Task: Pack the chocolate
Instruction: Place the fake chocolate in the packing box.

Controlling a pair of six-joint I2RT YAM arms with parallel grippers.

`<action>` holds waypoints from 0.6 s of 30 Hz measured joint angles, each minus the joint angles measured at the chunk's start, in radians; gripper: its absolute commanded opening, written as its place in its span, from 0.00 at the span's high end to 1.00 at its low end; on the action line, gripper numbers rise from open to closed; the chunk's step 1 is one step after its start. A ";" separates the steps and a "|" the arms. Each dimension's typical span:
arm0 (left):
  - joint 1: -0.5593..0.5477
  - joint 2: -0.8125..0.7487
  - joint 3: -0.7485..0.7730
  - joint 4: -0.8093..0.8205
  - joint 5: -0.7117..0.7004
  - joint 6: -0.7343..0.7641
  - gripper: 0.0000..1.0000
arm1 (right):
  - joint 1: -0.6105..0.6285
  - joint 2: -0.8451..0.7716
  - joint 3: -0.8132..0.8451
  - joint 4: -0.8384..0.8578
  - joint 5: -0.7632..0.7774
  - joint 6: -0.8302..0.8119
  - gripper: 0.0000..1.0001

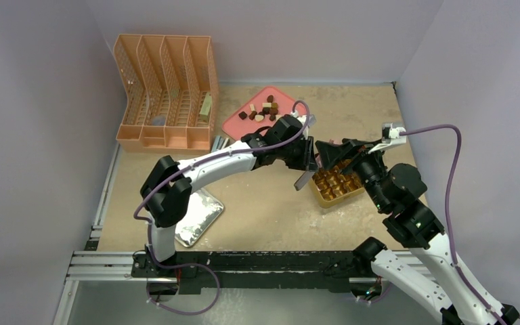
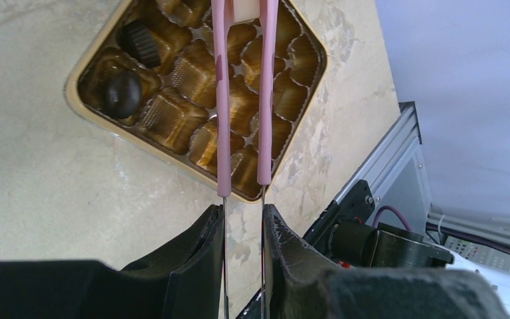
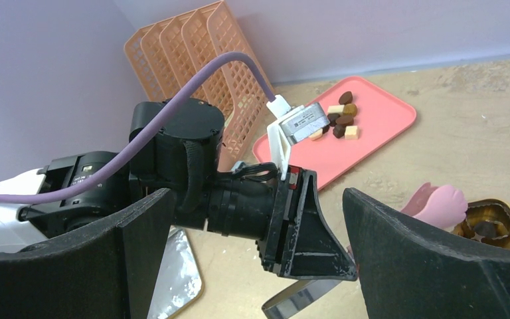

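Observation:
Several chocolate pieces (image 1: 263,110) lie on the pink tray (image 1: 238,126), brown, dark and cream. My left gripper (image 2: 244,216) is shut on the metal arms of pink-tipped tongs (image 2: 223,133). The tongs reach over the gold gridded box (image 2: 73,83), and a pale cream piece (image 2: 246,9) sits between their tips. Two dark chocolates (image 2: 121,92) rest in cells at the box's corner. My right gripper (image 3: 257,196) stands wide open beside the left gripper (image 1: 310,156), over the box (image 1: 338,193), with nothing held.
An orange file organiser (image 1: 166,91) stands at the back left. A silver lid (image 1: 200,217) lies on the table near the left arm's base. The pink tray (image 3: 378,126) with chocolate (image 3: 342,119) is behind the box (image 3: 501,211). Walls close in on three sides.

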 measured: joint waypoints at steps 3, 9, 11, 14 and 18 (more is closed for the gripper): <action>-0.008 0.005 0.000 0.014 0.008 -0.001 0.80 | 0.000 0.000 0.000 0.000 0.000 0.000 0.01; -0.019 0.047 0.000 0.033 0.028 -0.005 0.78 | 0.000 0.000 0.000 0.000 0.000 0.000 0.01; -0.020 0.070 0.000 0.034 0.030 -0.010 0.77 | 0.000 0.000 0.000 0.000 0.000 0.000 0.01; -0.021 0.089 0.000 0.033 0.031 -0.010 0.73 | 0.000 0.000 0.000 0.000 0.000 0.000 0.01; -0.021 0.107 0.005 0.032 0.030 -0.009 0.70 | 0.000 0.000 0.000 0.000 0.001 0.000 0.01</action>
